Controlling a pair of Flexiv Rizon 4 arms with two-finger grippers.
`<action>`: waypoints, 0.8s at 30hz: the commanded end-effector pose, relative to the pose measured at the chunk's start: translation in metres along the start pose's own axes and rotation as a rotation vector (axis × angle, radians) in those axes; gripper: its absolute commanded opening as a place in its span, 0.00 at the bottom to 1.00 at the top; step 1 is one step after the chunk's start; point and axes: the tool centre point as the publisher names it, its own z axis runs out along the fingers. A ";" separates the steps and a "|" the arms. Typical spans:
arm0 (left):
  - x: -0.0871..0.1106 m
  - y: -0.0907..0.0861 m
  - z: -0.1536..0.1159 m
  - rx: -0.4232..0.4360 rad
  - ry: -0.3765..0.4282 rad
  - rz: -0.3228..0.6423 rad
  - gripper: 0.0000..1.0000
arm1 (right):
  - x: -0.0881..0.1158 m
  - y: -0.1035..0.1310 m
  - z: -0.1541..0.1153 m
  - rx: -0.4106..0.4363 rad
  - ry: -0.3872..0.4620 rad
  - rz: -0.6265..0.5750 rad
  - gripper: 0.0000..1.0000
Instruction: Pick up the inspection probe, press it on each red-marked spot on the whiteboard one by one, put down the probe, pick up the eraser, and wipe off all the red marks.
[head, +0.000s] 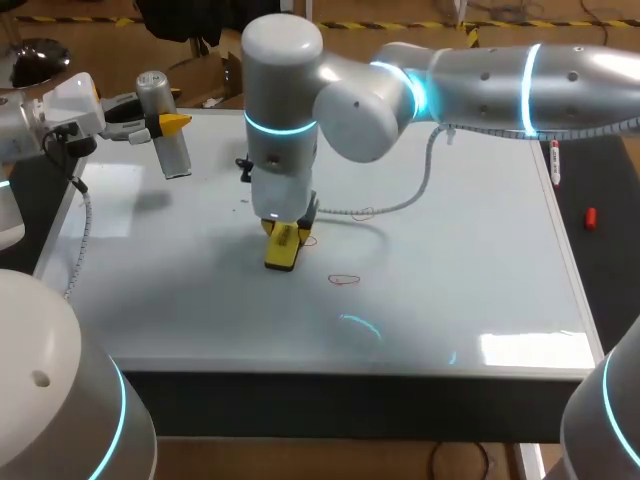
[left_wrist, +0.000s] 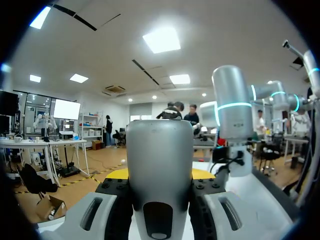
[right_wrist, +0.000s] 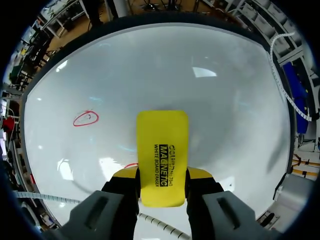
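Over the desk (head: 612, 275), the head view shows the whiteboard (head: 480, 290) lying flat and covering most of it. The right arm (head: 520, 70) comes in from the right and reaches past the middle. The right fingers (head: 272, 228) point down and pinch the yellow eraser (head: 282, 252), whose lower end is at the board near its middle. Whether it touches cannot be told. One red mark (head: 343, 280) lies near the eraser toward the near edge. Another sits farther back by the arm's cable (head: 405, 203), and a trace of red shows right beside the eraser. At the board's far left corner the left fingers (head: 175, 122) pinch the silver probe (head: 172, 145), which stands upright, well apart from the eraser. A pen (head: 555, 160) lies at the board's right edge, and a red cap (head: 590, 218) lies on the desk beside it.

From the left wrist view, the probe (left_wrist: 160, 145) fills the gap between the left fingers (left_wrist: 119, 173), with a yellow tip against each side. The right arm (left_wrist: 232, 110) stands ahead and off to one side.

From the right wrist view, the eraser (right_wrist: 162, 145) sticks out ahead of the right fingers (right_wrist: 125, 173), which clamp it from both sides. The whiteboard (right_wrist: 225, 100) spreads beneath it. A red mark (right_wrist: 86, 118) lies on the board beside and ahead of the eraser, apart from it. A sliver of red shows at the eraser's edge near one fingertip.
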 end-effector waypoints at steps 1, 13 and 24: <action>0.002 -0.002 0.000 -0.001 -0.005 0.002 0.00 | 0.010 -0.005 0.010 0.000 -0.003 0.016 0.00; 0.002 -0.002 0.000 -0.001 -0.005 0.002 0.00 | 0.040 -0.011 0.019 -0.005 0.004 0.086 0.00; 0.002 -0.002 0.000 -0.001 -0.005 0.002 0.00 | 0.062 -0.015 0.024 -0.007 0.020 0.122 0.00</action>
